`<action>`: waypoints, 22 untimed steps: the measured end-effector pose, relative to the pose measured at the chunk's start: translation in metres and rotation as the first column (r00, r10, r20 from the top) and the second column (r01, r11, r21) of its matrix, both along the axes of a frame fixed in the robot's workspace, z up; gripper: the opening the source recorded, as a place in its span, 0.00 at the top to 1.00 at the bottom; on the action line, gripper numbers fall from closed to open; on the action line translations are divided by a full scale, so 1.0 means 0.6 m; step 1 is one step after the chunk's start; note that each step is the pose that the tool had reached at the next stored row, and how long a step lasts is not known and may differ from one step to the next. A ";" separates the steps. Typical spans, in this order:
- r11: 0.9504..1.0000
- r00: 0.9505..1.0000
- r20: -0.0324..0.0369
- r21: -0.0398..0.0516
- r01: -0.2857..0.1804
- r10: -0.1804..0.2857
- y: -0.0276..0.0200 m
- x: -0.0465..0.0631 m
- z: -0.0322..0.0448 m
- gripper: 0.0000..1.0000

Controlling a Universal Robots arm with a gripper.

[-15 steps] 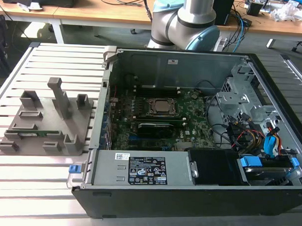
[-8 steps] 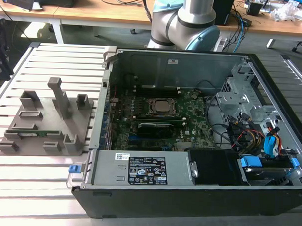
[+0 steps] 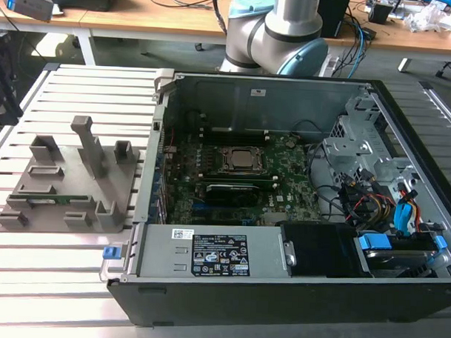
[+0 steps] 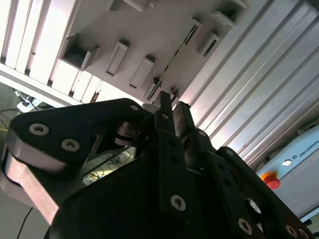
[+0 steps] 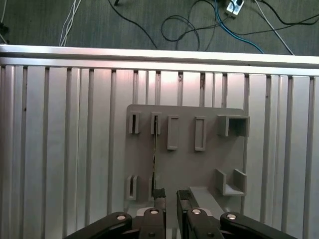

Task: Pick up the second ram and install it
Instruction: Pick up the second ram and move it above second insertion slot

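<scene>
Fixture: a gray plastic fixture plate (image 5: pixel 187 164) with raised slot blocks lies flat on the silver slatted aluminium table (image 5: pixel 65 149).
Second ram: the long, thin green circuit-board stick (image 5: pixel 154 149) stands on its edge in the fixture. It is held between two slot blocks, in the row just beside the outermost row. In the first wrist view it is seen from above as a thin line.
Gripper: the black two-finger gripper (image 5: pixel 171 196) hovers above the fixture, over the edge where one end of the stick sits.
Fingers: the two black fingertips (image 5: pixel 159 199) are parted by a narrow gap and grasp nothing. The stick is not in the gap; it lies well below the fingertips.
Contact: neither fingertip touches the stick or its slot block.
Computer: an open black desktop case (image 3: pixel 280 297) with a large green motherboard (image 3: pixel 284 182) stands beside the fixture, on the exterior view's right.
Arm: the gray and light-blue robot arm (image 3: pixel 278 30) rises behind the case.
</scene>
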State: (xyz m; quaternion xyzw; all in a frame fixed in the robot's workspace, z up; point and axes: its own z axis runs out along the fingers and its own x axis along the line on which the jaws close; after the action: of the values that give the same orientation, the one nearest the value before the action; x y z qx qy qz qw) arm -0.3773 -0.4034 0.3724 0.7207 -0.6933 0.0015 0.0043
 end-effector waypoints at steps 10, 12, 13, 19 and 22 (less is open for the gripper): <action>1.000 1.000 0.000 0.000 0.000 0.000 0.0000 0.000 -0.016 0.76; 1.000 1.000 0.000 0.000 0.000 0.000 0.0000 0.000 -0.018 0.76; 1.000 1.000 0.000 0.000 0.000 0.000 0.0000 0.000 -0.020 0.76; 1.000 1.000 0.000 0.000 0.000 0.000 0.0000 0.000 -0.027 0.76; 1.000 1.000 0.000 0.000 0.000 0.000 0.0000 0.000 -0.032 0.76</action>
State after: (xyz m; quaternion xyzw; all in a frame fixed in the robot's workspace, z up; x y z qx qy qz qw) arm -0.3773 -0.4034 0.3533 0.7207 -0.6932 0.0015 0.0043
